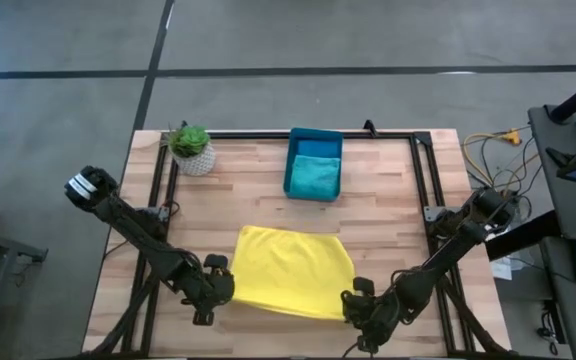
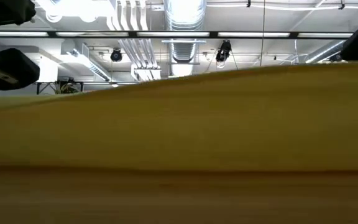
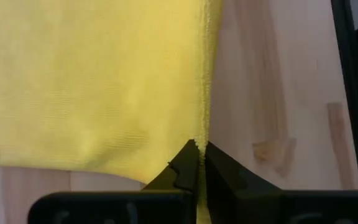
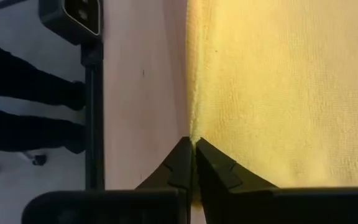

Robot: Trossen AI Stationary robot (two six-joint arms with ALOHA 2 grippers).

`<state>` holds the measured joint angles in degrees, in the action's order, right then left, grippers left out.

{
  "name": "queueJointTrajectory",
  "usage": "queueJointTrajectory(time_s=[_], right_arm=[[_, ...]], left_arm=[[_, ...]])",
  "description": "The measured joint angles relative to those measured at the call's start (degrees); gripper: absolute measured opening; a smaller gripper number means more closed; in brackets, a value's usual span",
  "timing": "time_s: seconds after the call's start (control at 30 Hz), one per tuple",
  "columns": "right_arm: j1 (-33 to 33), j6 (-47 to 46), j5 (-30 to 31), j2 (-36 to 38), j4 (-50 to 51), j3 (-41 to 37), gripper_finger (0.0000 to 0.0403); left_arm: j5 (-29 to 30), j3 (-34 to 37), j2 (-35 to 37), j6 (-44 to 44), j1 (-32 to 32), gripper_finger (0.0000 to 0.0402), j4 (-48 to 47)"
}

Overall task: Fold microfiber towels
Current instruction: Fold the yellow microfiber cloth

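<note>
**Four cameras, one yellow towel**

The high camera is looking straight down on the whole table (image 1: 388, 215). The low one is sitting at tabletop level, facing the ceiling ducts, nearly blocked by the yellow towel (image 2: 229, 118). Both wrist cameras are pressing close over that same towel's opposite edges, which all four views are sharing.

The yellow towel (image 1: 293, 270) lies spread on the table's near half, its two near corners pinched and lifted. A teal towel (image 1: 314, 176) sits folded in the bin.
</note>
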<state>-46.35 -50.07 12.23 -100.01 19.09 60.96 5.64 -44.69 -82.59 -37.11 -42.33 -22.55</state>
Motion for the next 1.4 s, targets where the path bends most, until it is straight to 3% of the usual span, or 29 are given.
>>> queueJointTrajectory(time_s=[0.2, 1.0, 1.4], right_arm=[[1.1, -2.7, -1.5, 1.0, 0.0, -2.6, 0.0010], [7.8, -4.0, -2.0, 14.5, -0.3, -14.1, 0.0009], [14.7, 0.6, -3.9, 15.0, 0.6, -15.8, 0.0009]], left_arm=[[2.7, 0.1, 0.9, 0.5, 1.2, 0.0000, -1.2], [2.8, -0.1, 1.4, 6.0, 10.8, 0.0000, -0.8], [3.2, -0.1, 1.6, 10.6, 17.9, 0.0000, -0.9]])
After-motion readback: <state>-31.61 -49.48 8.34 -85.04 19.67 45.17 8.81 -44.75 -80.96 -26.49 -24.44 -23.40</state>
